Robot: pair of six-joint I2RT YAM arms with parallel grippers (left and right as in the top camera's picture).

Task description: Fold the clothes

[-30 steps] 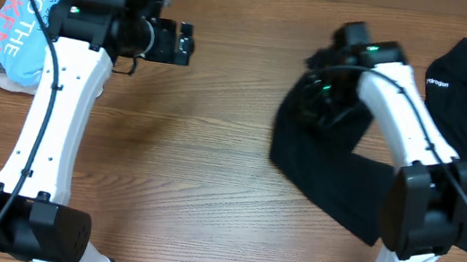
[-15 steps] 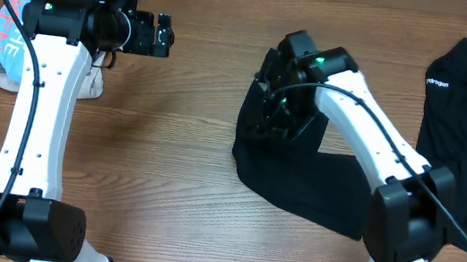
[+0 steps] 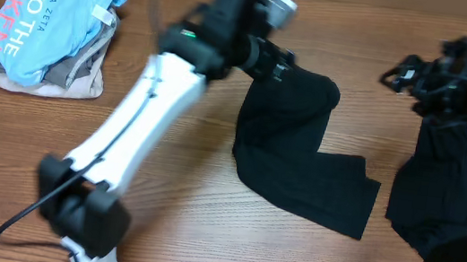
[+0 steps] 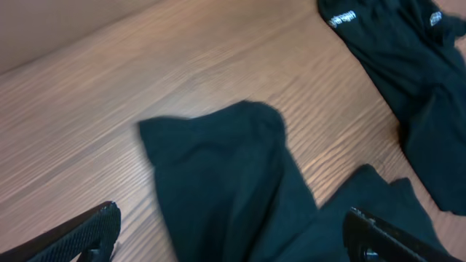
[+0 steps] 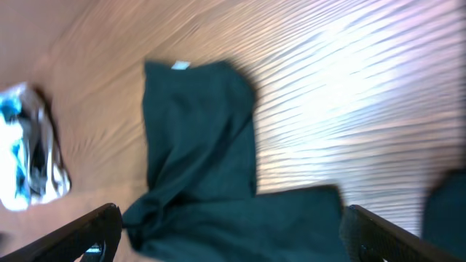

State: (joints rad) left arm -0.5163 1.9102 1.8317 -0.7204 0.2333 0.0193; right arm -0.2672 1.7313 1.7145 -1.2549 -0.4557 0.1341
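While over black shirt [image 3: 300,172], left arm [image 3: 141,110]

Found even, diffuse, fairly bright light across the overhead view. Noted only faint, soft-edged shadows on the table [image 3: 176,223] beside the left arm [image 3: 151,102]. Recorded motion smear on that arm's upper end. Observed heavy blur throughout the right wrist view, with washed-out glare on the wood at upper right. Judged the left wrist view mildly soft, with little fold detail in the black shirt [image 4: 218,189].
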